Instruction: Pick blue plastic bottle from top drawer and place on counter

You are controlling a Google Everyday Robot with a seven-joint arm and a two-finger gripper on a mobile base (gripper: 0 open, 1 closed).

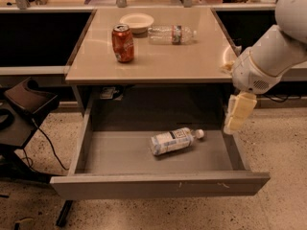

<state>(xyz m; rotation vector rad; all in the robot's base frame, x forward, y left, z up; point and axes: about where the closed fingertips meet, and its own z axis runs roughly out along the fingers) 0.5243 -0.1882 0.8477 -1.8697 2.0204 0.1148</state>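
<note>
The blue plastic bottle [172, 140] lies on its side in the open top drawer [158, 185], right of the middle, with its white cap pointing right. My gripper [235, 124] hangs pointing down from the white arm, over the drawer's right side wall. It is right of the bottle, a little above it, and apart from it. It holds nothing. The beige counter [172, 61] is above the drawer.
On the counter stand a red soda can [123, 43], a white bowl [136, 22] and a clear bottle with a red label band [171, 34] lying on its side. A dark chair [21, 109] with cables is at the left. The floor is speckled.
</note>
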